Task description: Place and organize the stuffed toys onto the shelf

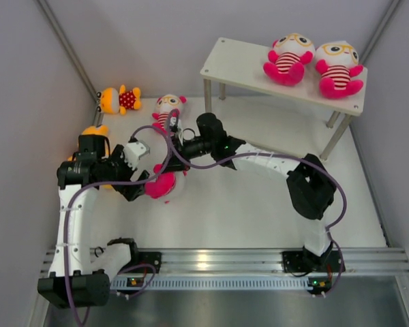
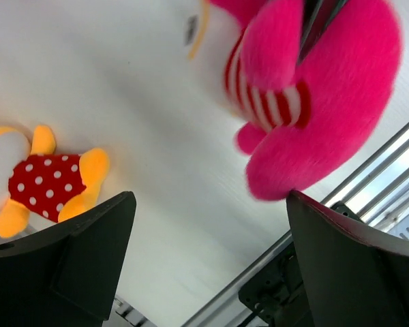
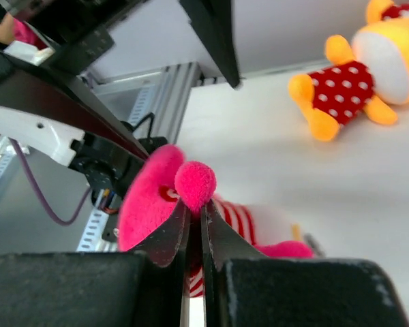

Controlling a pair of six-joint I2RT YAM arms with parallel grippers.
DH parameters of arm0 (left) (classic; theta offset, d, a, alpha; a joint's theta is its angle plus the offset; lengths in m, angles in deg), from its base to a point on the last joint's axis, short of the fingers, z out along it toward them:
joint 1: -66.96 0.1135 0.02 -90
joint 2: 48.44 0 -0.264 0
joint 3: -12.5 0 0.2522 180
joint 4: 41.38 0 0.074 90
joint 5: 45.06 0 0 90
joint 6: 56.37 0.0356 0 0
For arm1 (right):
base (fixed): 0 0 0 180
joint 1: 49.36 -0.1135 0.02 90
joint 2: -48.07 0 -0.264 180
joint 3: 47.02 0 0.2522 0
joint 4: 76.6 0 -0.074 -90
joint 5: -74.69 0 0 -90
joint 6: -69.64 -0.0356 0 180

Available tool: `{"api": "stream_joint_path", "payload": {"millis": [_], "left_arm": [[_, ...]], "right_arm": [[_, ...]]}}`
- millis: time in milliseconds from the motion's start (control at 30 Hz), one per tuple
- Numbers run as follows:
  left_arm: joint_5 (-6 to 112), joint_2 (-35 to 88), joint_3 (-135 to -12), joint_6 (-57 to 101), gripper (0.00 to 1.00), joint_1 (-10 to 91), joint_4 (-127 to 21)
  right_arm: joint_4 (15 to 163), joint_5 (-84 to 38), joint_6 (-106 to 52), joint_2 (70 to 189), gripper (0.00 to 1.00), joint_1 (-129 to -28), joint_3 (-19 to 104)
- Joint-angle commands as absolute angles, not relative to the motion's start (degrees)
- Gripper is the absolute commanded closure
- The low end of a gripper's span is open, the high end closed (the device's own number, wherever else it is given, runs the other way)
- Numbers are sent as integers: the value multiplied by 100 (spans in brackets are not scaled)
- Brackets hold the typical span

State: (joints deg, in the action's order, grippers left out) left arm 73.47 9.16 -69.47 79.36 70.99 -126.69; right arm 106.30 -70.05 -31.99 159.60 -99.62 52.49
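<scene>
- Pink toy sits mid-left over the surface, between the two arms and well apart from the shelf. Can't tell if it's lifted or touching down.
- Right claw is clenched on it, pinching a small fluffy nub (ear or paw, can't tell which) w/ jaws nearly meeting.
- Left claw is released, jaws spread wide, just beside the toy's lower end. No contact seen.
- Handling, my guess: v. light, soft, squashy, no breakage risk. Fur compresses, so a pinch on a thin nub may slip or let the body swing & twist.
- Better hold, imo: across the striped torso, or at the neck under the big head, where the stuffing is thick.
- Head looks bulkier than the body, so prob. top-heavy. Set it on its seat w/ legs fwd, else it tips.
- Shelf top board carries a seated pink toy and its twin at the right end, upright, side by side. There's room to their left.
- Also on the surface: spare pink toy near the right wrist, orange toy back-left, 2nd orange toy partly hidden behind the left arm.
</scene>
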Motion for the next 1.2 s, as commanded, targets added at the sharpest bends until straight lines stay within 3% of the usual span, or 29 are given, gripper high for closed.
{"api": "stream_joint_path", "payload": {"millis": [0,200,400,533,633,833,1167], "left_arm": [[6860,886,-7289,7100,2,7100,-12510],[5727,571,-7342,5842,2,7109,-11923],[5285,420,-7483,5551,2,7117,-11719],[5443,376,-7404,5595,2,7118,-11728],[5548,376,-7298,5621,2,7109,-11728],[5645,350,-7237,5692,2,7109,-11719],[5742,359,-7254,5710,2,7117,-11728]], "right_arm": [[9371,-6902,-2205,15389,100,-9499,5803],[7181,-6664,-859,15731,100,-9006,7859],[7564,-6760,-1023,15996,100,-8383,9925],[9391,-6612,-1569,15706,100,-7690,9866],[9447,-6357,-1403,15574,100,-7320,9822],[10317,-6392,-1553,15126,100,-6415,8321],[10739,-6286,-1816,14748,100,-5921,7107]]}}
